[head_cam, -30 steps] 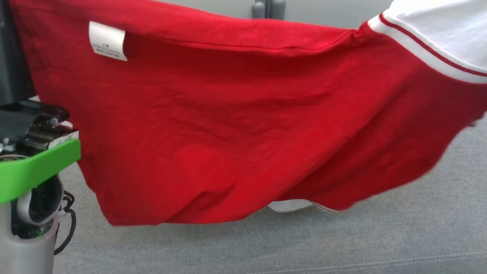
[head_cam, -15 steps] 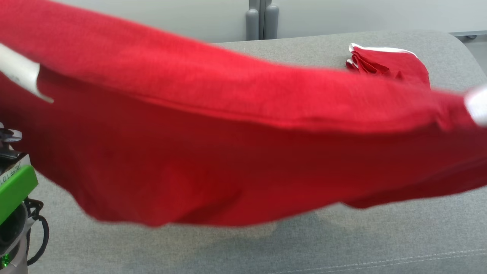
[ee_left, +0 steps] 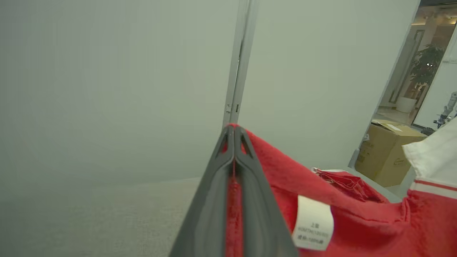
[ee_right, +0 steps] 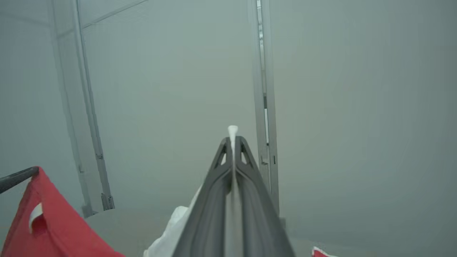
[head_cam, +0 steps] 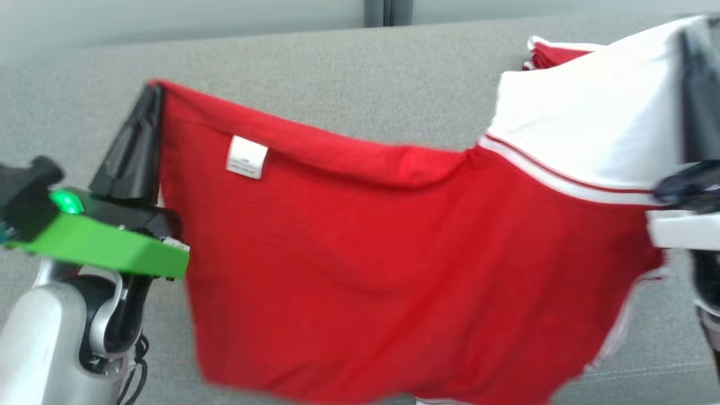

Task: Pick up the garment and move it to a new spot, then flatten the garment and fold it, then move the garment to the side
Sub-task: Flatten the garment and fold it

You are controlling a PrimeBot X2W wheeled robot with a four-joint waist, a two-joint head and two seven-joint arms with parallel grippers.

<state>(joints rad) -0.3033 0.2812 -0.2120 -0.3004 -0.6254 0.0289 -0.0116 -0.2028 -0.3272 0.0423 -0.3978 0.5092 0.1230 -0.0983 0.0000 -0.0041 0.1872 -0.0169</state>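
Observation:
The garment is red with a white panel on the right, a red stripe across it and a small white label. It hangs stretched between my two grippers above the grey cushioned surface. My left gripper is shut on its red upper left corner; the left wrist view shows red cloth pinched between the dark fingers. My right gripper is shut on the white corner at the upper right; white cloth sticks out past the fingers in the right wrist view.
A second folded red and white garment lies on the surface at the far right, also seen as a red heap. Grey wall panels stand behind. A cardboard box sits beyond the surface on the right.
The view has shifted. The garment has gone from a blurred sweep close to the camera to hanging spread out lower down, with both grippers now visible at its top corners.

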